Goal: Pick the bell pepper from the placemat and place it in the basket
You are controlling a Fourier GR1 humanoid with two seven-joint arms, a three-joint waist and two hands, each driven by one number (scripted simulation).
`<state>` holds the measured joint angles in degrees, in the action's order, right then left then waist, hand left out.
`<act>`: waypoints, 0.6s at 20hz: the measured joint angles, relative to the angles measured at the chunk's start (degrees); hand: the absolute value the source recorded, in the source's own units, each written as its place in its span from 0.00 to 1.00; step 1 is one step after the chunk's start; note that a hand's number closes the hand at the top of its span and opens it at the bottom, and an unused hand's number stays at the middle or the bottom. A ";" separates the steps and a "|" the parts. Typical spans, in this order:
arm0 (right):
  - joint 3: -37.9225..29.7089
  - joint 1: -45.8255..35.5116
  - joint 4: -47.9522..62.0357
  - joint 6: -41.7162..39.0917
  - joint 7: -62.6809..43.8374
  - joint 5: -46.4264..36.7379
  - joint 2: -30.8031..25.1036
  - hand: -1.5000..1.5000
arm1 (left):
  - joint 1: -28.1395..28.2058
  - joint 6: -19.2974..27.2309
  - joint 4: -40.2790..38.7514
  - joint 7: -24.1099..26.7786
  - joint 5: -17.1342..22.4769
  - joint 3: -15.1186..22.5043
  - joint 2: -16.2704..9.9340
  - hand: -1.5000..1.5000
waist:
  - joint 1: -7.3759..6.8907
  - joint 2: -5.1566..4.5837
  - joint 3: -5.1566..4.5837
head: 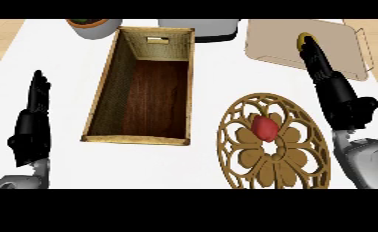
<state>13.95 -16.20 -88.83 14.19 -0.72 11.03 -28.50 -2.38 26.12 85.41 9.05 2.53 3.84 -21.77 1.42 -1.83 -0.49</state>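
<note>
A red bell pepper [265, 128] lies on the round tan openwork placemat [303, 121] at the lower right. The rectangular basket [103, 101], woven-walled with a dark wood floor, stands in the middle, holding nothing. My right hand [325, 78] stretches up past the placemat's right side with straight fingers, their tips over a beige board beyond the pepper. It is open and holds nothing. At the left edge my left hand [33, 121] rests open, fingers up, well clear of the basket.
A beige cutting board [273, 41] with a small yellowish object [304, 40] on it lies at the back right. A grey pot [94, 27] and a grey appliance [199, 28] stand along the back edge. White counter shows between the basket and the placemat.
</note>
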 measured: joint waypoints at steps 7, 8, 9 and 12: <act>3.01 -8.01 3.91 7.04 -3.02 -5.64 9.51 1.00 | -5.80 -8.78 0.42 -2.76 -0.61 2.97 -4.07 0.50 | -0.68 2.02 0.95; 3.59 -8.21 4.43 8.17 -2.90 -4.64 12.87 1.00 | -6.34 -10.16 0.92 -3.09 -0.43 3.87 -4.27 0.50 | -1.26 1.91 0.90; 4.65 -8.25 5.10 10.06 -2.11 -4.06 16.18 1.00 | -6.86 -11.55 1.16 -3.35 -0.10 4.48 -4.56 0.50 | -1.85 1.71 0.85; 10.83 -9.28 9.87 20.07 0.17 -8.22 22.52 0.00 | -8.45 -14.97 1.86 -4.83 0.94 5.39 -5.55 0.50 | -3.06 1.54 0.66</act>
<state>24.78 -25.48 -78.96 34.26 -0.55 2.80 -5.98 -10.83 11.15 87.27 4.22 3.47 9.23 -27.32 -1.64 -0.29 0.17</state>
